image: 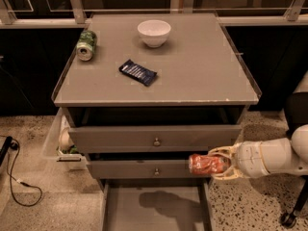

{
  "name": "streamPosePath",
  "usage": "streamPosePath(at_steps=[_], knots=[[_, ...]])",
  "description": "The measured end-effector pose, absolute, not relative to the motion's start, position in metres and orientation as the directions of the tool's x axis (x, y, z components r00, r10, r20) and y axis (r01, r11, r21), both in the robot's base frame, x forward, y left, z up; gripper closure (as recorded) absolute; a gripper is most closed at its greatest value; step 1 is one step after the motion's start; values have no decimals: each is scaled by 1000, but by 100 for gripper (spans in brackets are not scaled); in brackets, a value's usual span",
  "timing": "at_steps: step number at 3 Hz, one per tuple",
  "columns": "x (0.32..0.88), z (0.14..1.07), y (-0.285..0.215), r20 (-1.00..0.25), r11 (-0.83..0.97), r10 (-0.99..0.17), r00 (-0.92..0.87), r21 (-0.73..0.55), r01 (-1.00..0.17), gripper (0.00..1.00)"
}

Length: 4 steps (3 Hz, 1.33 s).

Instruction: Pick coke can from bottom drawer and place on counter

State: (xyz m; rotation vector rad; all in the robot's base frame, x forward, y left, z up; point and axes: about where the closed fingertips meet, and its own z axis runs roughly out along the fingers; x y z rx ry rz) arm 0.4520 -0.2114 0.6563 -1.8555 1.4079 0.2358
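The claw (217, 163) is clamped round the coke can (202, 163), which lies sideways (long axis seemingly left-right) above the bottom drawer's (120, 211) right edge; the surface (202, 71) sits higher, its front right corner nearest.

Dim overhead light: the gripper (217, 164), clasping the coke can (199, 164) above the bottom drawer (121, 216), shadows its floor.

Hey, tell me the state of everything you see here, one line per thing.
coke can, held sideways, in front of the middle drawer
hand, shut on the coke can, right of the drawers
bottom drawer, pulled open
top drawer, ajar
green can, lying on its side on the counter
bowl, upright
blue packet, lying flat
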Motion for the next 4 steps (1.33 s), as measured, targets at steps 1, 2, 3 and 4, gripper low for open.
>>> streamPosePath(at_steps=[1,2,3,4], knots=[[452,658,-211,-564,-83,-740,367,-465,-881,100],[455,691,-206,-516,-104,-765,385,-492,-865,100],[463,753,-191,-436,-147,-793,426,-542,-828,100],[477,817,-183,-388,-176,-798,462,-583,-793,100]])
